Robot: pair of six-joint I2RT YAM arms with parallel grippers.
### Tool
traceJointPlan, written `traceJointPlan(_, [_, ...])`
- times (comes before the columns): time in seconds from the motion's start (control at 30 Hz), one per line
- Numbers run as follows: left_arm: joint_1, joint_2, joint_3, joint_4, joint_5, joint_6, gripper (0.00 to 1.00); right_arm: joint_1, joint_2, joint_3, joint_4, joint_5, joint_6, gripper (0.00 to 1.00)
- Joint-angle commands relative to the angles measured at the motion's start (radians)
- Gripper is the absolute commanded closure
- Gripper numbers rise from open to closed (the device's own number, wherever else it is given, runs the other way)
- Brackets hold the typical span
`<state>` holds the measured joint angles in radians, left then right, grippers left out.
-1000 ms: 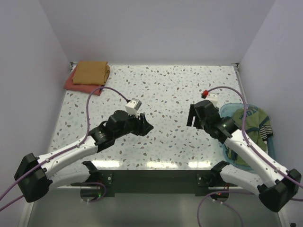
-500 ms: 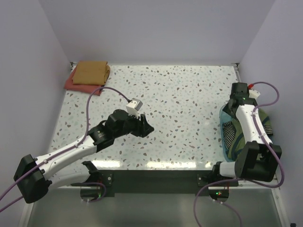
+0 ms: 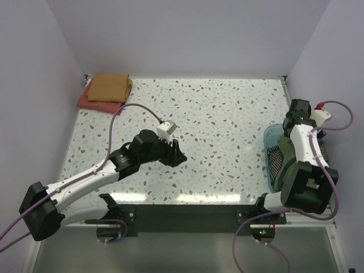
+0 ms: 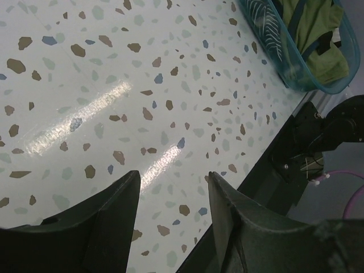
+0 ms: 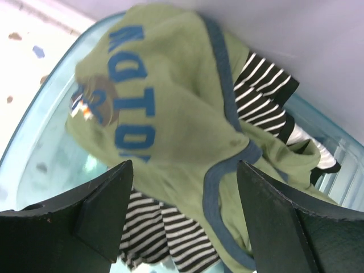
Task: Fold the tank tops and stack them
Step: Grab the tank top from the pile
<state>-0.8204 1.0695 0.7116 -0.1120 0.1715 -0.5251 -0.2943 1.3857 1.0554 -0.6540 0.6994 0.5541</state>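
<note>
An olive green tank top (image 5: pixel 170 102) with navy trim and a blue print lies bunched on a black-and-white striped tank top (image 5: pixel 165 233) inside the blue basket (image 5: pixel 40 131). My right gripper (image 5: pixel 185 165) hangs open just above the green cloth, nothing between its fingers. From above, the right gripper (image 3: pixel 297 116) is over the basket (image 3: pixel 271 149) at the table's right edge. A folded mustard top (image 3: pixel 111 86) rests on a folded red one (image 3: pixel 90 103) in the far left corner. My left gripper (image 3: pixel 179 154) hovers open over the bare speckled table (image 4: pixel 114 68).
White walls close in the table on the left, back and right. The basket (image 4: pixel 267 34) with the green top (image 4: pixel 310 28) shows at the upper right of the left wrist view. Purple cables loop from both wrists.
The right arm swung from the middle of the table out to the right and now stands over the basket. The left arm stayed nearly in place.
</note>
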Motion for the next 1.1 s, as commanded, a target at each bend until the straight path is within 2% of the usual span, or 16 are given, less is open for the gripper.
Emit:
traceJointPlan(0.0, [0.004, 0.018, 0.051, -0.002, 0.046, 0.048, 0.44, -0.011, 0.050, 0.009, 0.086, 0.110, 0.070, 0.23])
traceJointPlan(0.23, [0.030, 0.046, 0.052, 0.005, 0.075, 0.057, 0.44, -0.012, 0.116, -0.024, 0.189, 0.157, 0.119, 0.26])
traceJointPlan(0.27, [0.032, 0.050, 0.052, 0.009, 0.086, 0.056, 0.44, -0.012, 0.113, -0.047, 0.218, 0.155, 0.125, 0.31])
traceJointPlan(0.33, [0.033, 0.052, 0.054, 0.011, 0.091, 0.054, 0.44, -0.012, 0.096, -0.087, 0.252, 0.140, 0.116, 0.50])
traceJointPlan(0.37, [0.035, 0.052, 0.051, 0.011, 0.092, 0.054, 0.44, -0.012, 0.089, -0.097, 0.270, 0.137, 0.113, 0.68])
traceJointPlan(0.43, [0.035, 0.047, 0.048, 0.011, 0.092, 0.053, 0.44, -0.012, 0.070, -0.112, 0.271, 0.126, 0.112, 0.85])
traceJointPlan(0.47, [0.035, 0.046, 0.046, 0.008, 0.089, 0.053, 0.44, -0.012, 0.064, -0.110, 0.260, 0.115, 0.109, 0.99])
traceJointPlan(0.6, [0.037, 0.030, 0.048, 0.003, 0.083, 0.050, 0.44, -0.012, -0.028, -0.094, 0.218, 0.033, 0.073, 1.00])
traceJointPlan(0.7, [0.040, 0.020, 0.049, -0.003, 0.072, 0.047, 0.44, -0.012, -0.135, -0.046, 0.168, -0.090, 0.027, 1.00])
traceJointPlan(0.87, [0.055, -0.029, 0.065, -0.023, 0.039, 0.030, 0.45, -0.008, -0.243, 0.148, 0.061, -0.418, -0.023, 1.00])
traceJointPlan(0.93, [0.072, -0.052, 0.083, -0.044, 0.022, 0.027, 0.45, 0.006, -0.274, 0.246, 0.066, -0.548, -0.031, 1.00])
traceJointPlan(0.97, [0.090, -0.062, 0.091, -0.052, 0.005, 0.027, 0.45, 0.023, -0.275, 0.285, 0.059, -0.634, -0.028, 1.00])
traceJointPlan(1.03, [0.118, -0.083, 0.111, -0.066, -0.007, 0.019, 0.45, 0.125, -0.258, 0.409, 0.057, -0.667, -0.023, 1.00])
traceJointPlan(1.07, [0.156, -0.086, 0.120, -0.078, -0.010, 0.014, 0.45, 0.259, -0.245, 0.455, 0.051, -0.632, -0.023, 1.00])
